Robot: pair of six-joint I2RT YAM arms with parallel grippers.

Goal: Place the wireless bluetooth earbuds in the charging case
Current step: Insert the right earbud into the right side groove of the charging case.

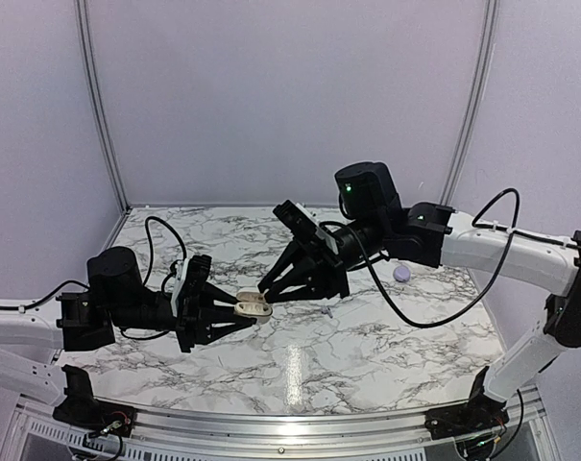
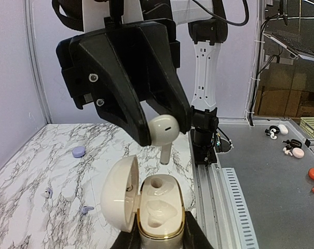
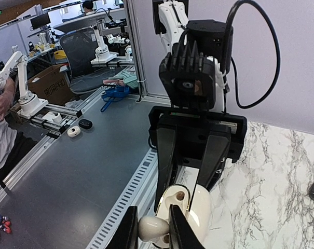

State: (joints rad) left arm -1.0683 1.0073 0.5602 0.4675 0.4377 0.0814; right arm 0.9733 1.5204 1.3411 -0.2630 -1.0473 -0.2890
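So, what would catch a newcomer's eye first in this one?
In mid-air over the middle of the marble table, the left gripper holds an open cream charging case, its lid swung aside. Just above the case's empty sockets, the right gripper pinches a white earbud, stem pointing down. A small lilac object lies alone on the table near the right arm.

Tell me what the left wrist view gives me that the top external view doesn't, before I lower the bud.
Only the left wrist view: a round socket in the charging case stands empty; the white earbud, pinched in the right gripper, hangs stem-down just above it, not touching. Only the top external view: left arm and right arm whole over the marble table. Both: the left gripper holding the open case, the right gripper meeting it.
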